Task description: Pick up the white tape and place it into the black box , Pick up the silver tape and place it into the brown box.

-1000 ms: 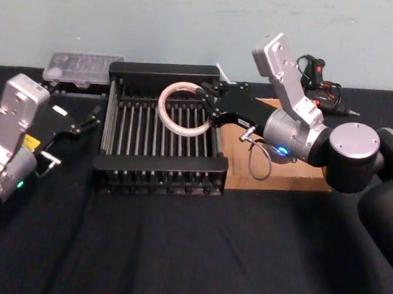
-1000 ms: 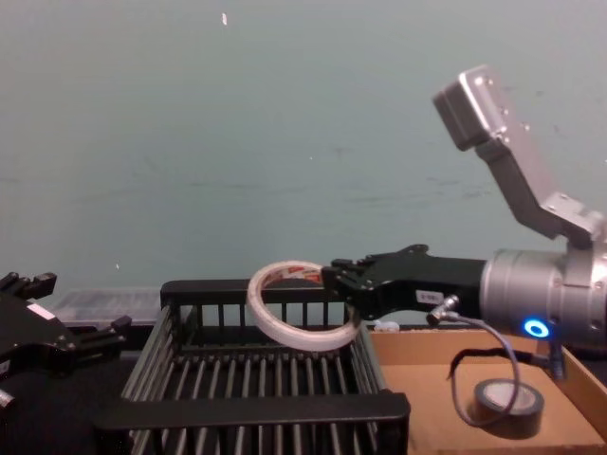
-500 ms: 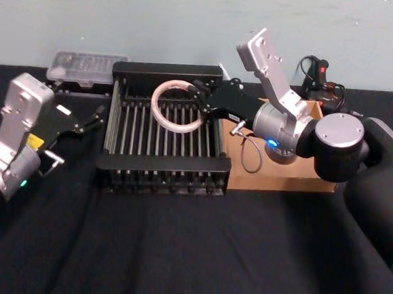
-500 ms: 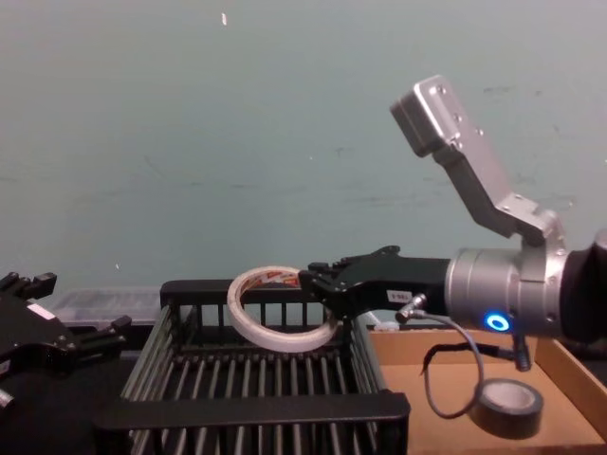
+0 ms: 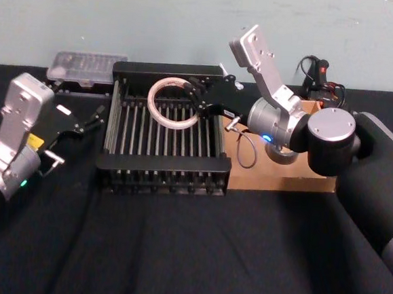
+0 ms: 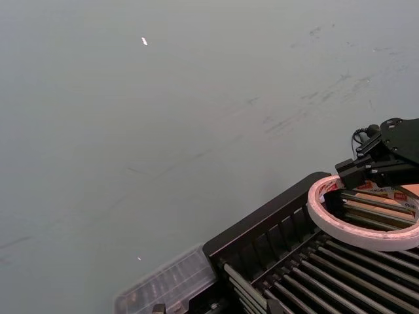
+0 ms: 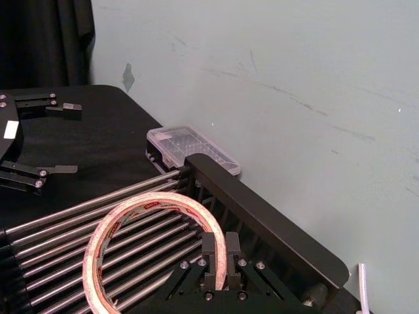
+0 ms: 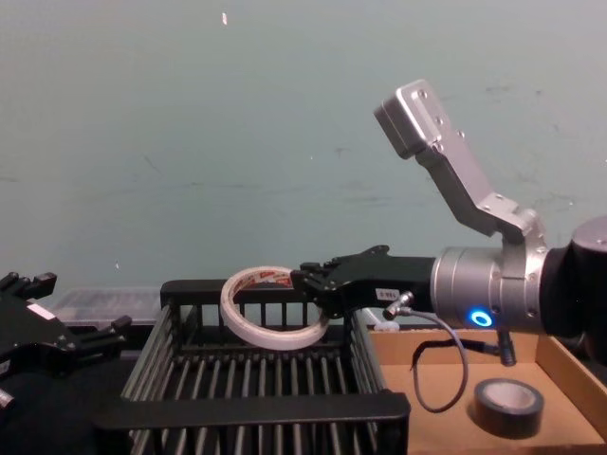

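White tape held over the black box.

Above the bench [image 5: 174,254], the left tool [image 5: 83,121] hangs released beside the black box [image 5: 161,165]. Silver tape [image 8: 507,406] lies in the brown box [image 8: 427,403]. Farther back, the right tool [image 5: 201,101] pinches the white tape [image 5: 175,103] by its rim above the slats.

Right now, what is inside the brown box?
The silver tape lies on the floor of the brown box, as the chest view shows. From the head view the right arm covers much of the box, so the rest of its floor cannot be checked.
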### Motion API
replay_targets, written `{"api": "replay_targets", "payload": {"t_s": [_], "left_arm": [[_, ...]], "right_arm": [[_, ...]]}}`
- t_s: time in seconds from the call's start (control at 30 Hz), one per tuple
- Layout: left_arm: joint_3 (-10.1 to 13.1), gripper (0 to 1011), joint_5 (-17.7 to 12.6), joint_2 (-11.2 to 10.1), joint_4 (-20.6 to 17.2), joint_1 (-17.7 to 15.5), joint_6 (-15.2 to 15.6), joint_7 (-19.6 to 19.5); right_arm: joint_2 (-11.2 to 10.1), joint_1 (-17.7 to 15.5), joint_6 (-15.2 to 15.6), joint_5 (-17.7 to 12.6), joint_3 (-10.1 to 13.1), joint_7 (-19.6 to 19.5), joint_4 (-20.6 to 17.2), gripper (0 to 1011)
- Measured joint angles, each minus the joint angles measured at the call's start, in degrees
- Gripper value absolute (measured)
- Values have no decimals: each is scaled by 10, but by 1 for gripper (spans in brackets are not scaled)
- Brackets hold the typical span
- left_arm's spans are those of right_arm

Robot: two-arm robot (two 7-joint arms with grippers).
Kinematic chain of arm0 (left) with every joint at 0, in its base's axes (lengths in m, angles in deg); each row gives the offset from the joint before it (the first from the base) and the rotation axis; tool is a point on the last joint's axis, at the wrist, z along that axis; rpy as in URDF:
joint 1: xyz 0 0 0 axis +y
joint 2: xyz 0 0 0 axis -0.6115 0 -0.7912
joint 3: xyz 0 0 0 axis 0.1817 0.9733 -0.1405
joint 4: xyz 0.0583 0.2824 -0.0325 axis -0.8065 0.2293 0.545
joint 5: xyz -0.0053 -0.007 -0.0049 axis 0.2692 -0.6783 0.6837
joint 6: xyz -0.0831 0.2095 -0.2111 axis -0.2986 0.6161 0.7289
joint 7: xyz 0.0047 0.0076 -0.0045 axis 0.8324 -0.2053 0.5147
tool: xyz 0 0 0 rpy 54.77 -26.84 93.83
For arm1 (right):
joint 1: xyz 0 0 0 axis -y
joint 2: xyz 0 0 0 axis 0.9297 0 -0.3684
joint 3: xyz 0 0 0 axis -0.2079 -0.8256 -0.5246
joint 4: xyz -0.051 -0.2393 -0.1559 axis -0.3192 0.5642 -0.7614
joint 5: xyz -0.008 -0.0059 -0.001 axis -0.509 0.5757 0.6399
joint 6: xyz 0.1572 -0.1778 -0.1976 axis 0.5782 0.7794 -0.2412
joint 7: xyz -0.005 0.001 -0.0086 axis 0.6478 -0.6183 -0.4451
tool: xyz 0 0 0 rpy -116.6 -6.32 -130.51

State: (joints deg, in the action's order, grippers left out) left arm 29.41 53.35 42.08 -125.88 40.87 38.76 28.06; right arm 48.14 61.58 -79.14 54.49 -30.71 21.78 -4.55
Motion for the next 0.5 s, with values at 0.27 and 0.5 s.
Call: {"api": "replay_targets", "payload": {"t_s": [0.27, 0.5], "left_arm": [[0, 1001, 0, 0, 0, 0, 0, 0], [0, 1001, 0, 0, 0, 0, 0, 0]], "right_arm": [[-1, -2, 1, 0, 0, 0, -3, 99], [-2, -2, 2, -1, 0, 0, -5, 181]]}}
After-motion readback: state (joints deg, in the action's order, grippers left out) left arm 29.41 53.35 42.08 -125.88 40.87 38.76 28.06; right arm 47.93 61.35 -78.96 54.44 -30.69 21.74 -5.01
